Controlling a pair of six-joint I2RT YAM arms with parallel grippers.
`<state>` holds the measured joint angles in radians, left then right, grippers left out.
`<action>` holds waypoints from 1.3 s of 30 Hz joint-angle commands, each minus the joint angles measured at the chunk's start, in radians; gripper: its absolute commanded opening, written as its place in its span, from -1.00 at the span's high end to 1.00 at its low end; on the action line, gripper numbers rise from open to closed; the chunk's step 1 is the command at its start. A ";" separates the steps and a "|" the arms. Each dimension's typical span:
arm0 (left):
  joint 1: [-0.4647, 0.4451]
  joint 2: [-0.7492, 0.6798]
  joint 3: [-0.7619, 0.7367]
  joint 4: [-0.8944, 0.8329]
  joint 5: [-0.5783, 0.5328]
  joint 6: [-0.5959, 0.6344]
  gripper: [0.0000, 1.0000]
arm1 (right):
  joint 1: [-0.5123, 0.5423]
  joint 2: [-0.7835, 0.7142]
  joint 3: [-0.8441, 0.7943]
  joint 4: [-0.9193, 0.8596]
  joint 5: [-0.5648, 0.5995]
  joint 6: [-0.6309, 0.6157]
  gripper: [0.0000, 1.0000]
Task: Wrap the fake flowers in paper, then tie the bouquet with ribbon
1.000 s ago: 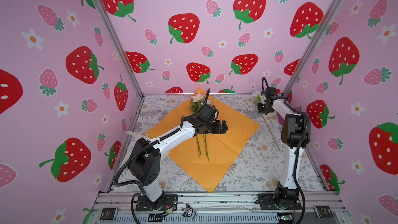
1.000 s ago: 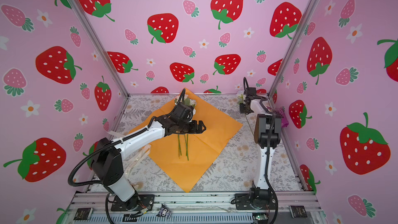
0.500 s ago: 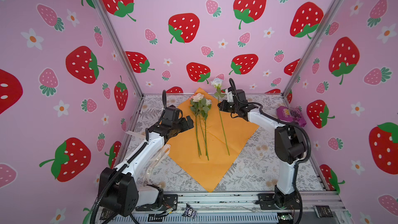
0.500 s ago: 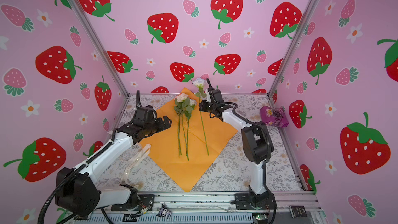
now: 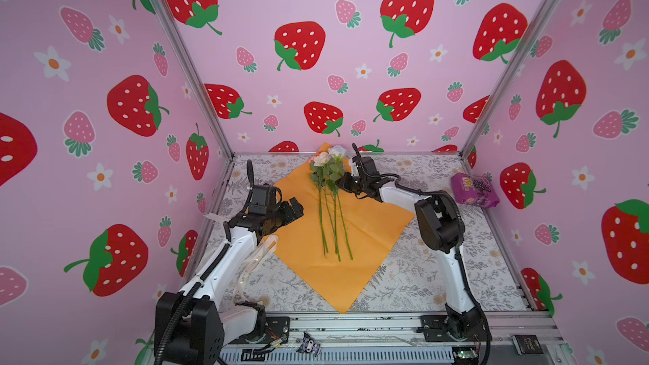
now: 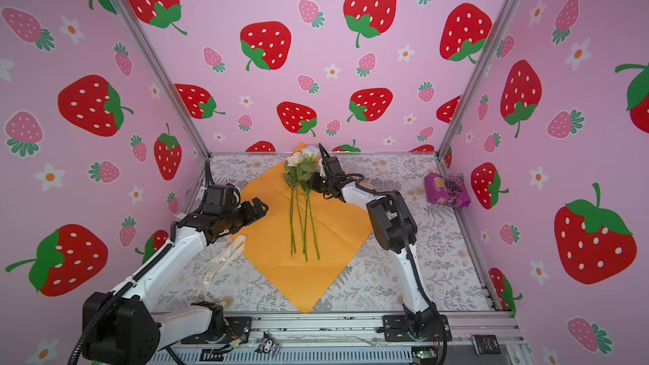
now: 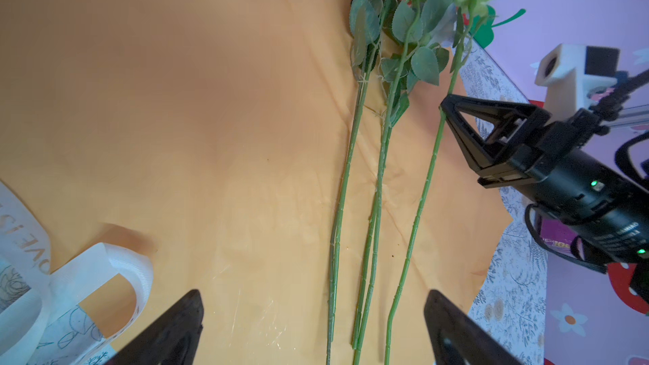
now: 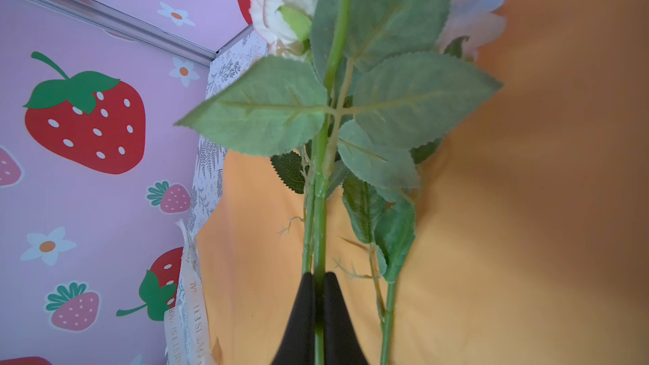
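Toward the near edge of the worktop, one corner of the orange wrapping paper points at the front rail. The sheet lies flat, set as a diamond across the middle. Along its near-left side a cream ribbon with printed lettering lies curled on the worktop, its far end touching the paper's edge.

On the paper lie the fake flowers. Their long green stems run side by side, with the cut ends toward the near edge.

The left hand hovers over the paper's left corner, jaws spread wide and holding nothing, just apart from the stems.

Farther back, the right hand reaches in from the right with its jaws pressed together. It pinches the rightmost stem just below the leaves.

The pink, white and pale lilac blooms sit at the paper's far corner, close to the worktop's far edge.

A purple snack packet lies against the right edge near the far right corner, well apart from the paper.
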<state>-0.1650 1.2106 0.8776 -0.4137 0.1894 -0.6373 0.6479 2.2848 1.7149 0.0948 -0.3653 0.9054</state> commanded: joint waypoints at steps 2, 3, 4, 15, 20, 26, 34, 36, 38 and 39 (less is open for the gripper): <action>0.004 0.003 0.011 0.018 0.029 -0.006 -0.98 | 0.012 0.071 0.079 -0.019 -0.032 0.006 0.89; 0.005 0.004 0.012 0.016 0.028 -0.004 -0.99 | 0.014 0.079 0.082 -0.028 -0.037 -0.001 0.83; 0.005 0.005 0.012 0.016 0.030 -0.005 -0.99 | 0.015 0.086 0.084 -0.039 -0.043 -0.007 0.78; 0.005 0.021 -0.014 0.046 0.070 -0.032 -0.99 | 0.013 0.158 0.172 -0.169 -0.073 -0.098 0.66; 0.004 0.015 -0.011 0.039 0.070 -0.026 -0.99 | 0.012 0.108 0.196 -0.200 -0.067 -0.124 0.47; 0.004 0.017 -0.016 0.047 0.080 -0.026 -0.99 | 0.008 0.019 0.174 -0.265 -0.006 -0.182 0.26; 0.004 -0.001 -0.013 0.021 0.083 -0.002 -0.99 | -0.043 -0.206 -0.033 -0.320 0.066 -0.266 0.10; 0.004 -0.001 -0.020 0.017 0.094 0.002 -0.99 | -0.048 -0.300 -0.107 -0.343 0.091 -0.297 0.09; 0.003 0.001 -0.026 0.007 0.117 0.008 -0.99 | -0.039 -0.416 -0.233 -0.326 0.114 -0.306 0.09; 0.001 0.001 -0.028 -0.001 0.127 0.009 -0.99 | -0.037 -0.470 -0.301 -0.315 0.123 -0.288 0.09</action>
<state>-0.1635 1.2274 0.8680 -0.3782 0.2810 -0.6464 0.6086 1.9442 1.5246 -0.2016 -0.2985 0.6411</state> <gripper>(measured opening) 0.994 0.454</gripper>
